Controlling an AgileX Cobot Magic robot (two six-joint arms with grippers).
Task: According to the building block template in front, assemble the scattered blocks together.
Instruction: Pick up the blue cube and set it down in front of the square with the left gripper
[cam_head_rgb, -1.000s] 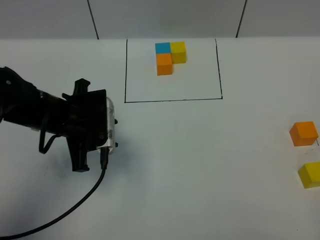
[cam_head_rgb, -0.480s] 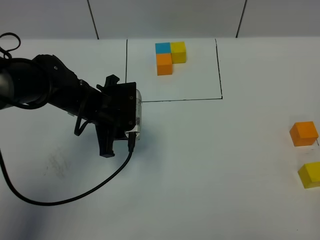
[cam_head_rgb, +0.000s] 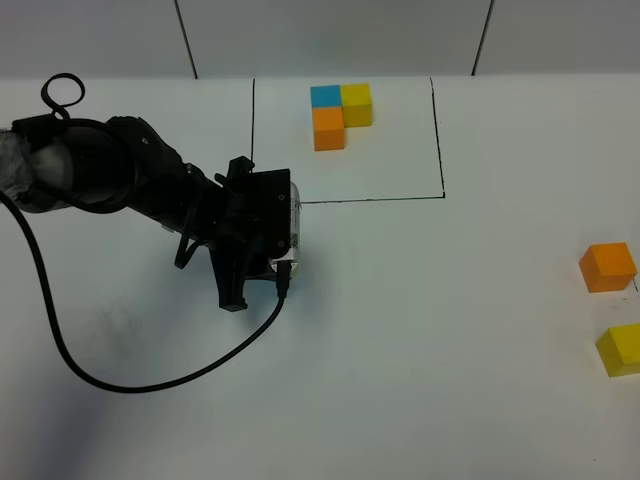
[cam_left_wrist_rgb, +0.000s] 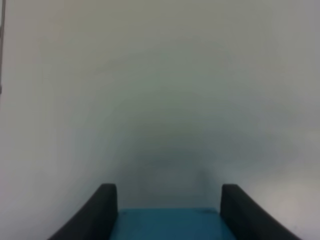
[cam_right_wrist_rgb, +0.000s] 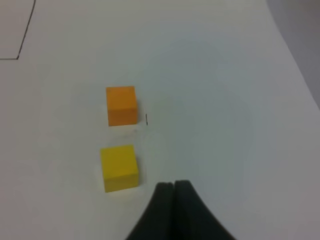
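Left wrist view: I've got the L gripper (cam_left_wrist_rgb: 168, 192) clamped on the blue cube (cam_left_wrist_rgb: 167, 225), arm mid-left in the overhead frame. R gripper (cam_right_wrist_rgb: 173, 186) closed, empty; orange cube (cam_head_rgb: 607, 267) & yellow cube (cam_head_rgb: 620, 349) sit apart at right edge, template (cam_head_rgb: 340, 115) top centre. Nothing assembled yet, I reckon.

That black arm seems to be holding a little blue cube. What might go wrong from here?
The sky-blue cube sits between the fingers of the left gripper with little of it in view, so it might slip or land twisted. The shut right gripper hangs close to the loose yellow cube and orange cube; a careless move could knock them away.
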